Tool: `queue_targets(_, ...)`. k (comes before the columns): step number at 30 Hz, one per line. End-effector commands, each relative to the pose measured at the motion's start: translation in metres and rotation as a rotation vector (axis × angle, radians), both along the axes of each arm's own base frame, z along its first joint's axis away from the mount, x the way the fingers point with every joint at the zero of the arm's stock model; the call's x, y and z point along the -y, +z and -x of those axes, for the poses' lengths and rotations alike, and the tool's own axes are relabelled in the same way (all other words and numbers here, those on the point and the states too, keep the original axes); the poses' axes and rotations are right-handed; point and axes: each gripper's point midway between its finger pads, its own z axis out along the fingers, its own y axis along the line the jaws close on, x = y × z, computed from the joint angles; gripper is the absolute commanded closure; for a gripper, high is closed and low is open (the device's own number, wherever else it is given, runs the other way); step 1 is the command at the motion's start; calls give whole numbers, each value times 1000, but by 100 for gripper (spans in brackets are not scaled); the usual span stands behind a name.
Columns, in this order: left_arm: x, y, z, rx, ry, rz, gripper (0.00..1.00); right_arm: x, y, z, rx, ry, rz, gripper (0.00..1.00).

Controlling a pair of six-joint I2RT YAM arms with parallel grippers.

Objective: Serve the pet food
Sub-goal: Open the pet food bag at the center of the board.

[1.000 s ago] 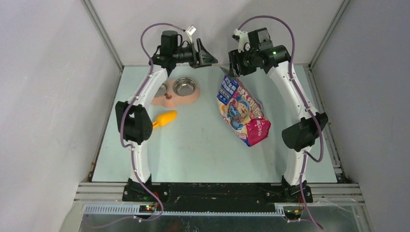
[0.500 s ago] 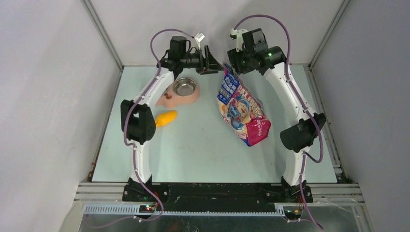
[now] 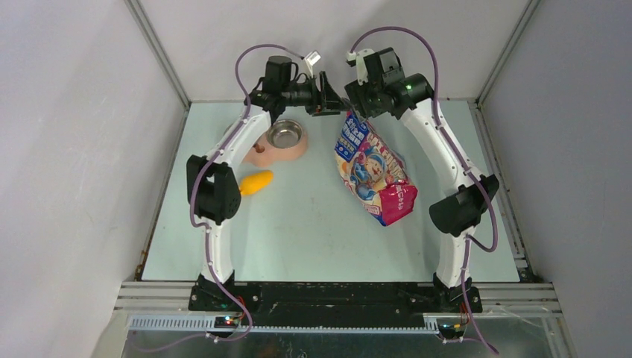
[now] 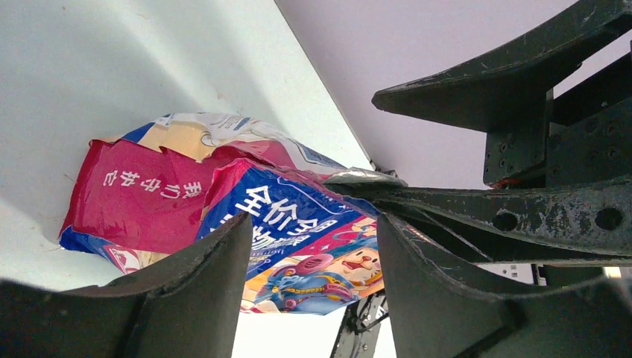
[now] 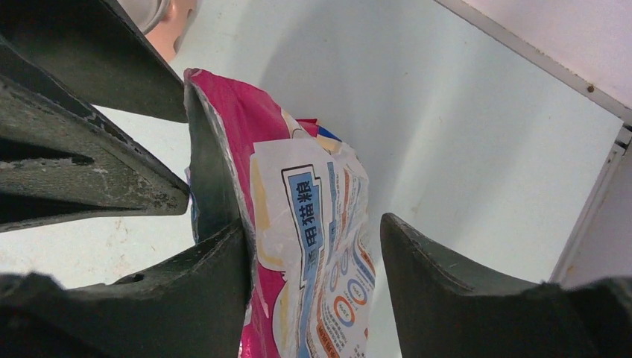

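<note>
The pet food bag (image 3: 373, 168), glossy blue, pink and red, lies on the table right of centre with its top end raised at the back. No kibble shows at the bag. Both grippers meet at that top end. My right gripper (image 3: 349, 107) (image 5: 313, 224) stands open astride the bag's upper edge (image 5: 313, 194), which rests against its left finger with a gap on the other side. Facing it from the left, my left gripper (image 3: 333, 101) (image 4: 314, 224) is open, its tips close to the bag (image 4: 298, 216) and holding nothing.
The pink feeder (image 3: 294, 151) with steel bowls sits back left, half under my left arm, with a few brown bits (image 3: 258, 148) in it. An orange scoop (image 3: 256, 182) lies in front of it. The back wall stands close behind both grippers.
My left gripper has swung right to the bag's top. The right gripper has turned at the bag's top edge, hardly shifting, and its jaws have widened slightly.
</note>
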Motion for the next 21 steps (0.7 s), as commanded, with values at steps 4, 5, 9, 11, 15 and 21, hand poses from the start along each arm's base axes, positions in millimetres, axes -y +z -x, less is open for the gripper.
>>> queue_targets(4, 3, 45, 12, 123, -9, 28, 33, 27, -12, 8, -64, -8, 105, 33)
queue_targets(5, 3, 46, 12, 124, -8, 28, 33, 27, -16, 10, -84, 2, 98, 32)
queue_targets(9, 9, 47, 15, 132, -19, 27, 33, 27, -29, 9, -137, 37, 91, 30)
queue_targets(11, 11, 50, 16, 138, -22, 28, 33, 24, -33, 4, -148, 43, 73, 30)
queue_targets(15, 12, 54, 18, 151, -22, 22, 33, 8, -38, -2, -175, 83, 0, 28)
queue_targets(21, 7, 54, 20, 168, -5, -6, 33, 3, -48, 6, -233, 111, -19, 28)
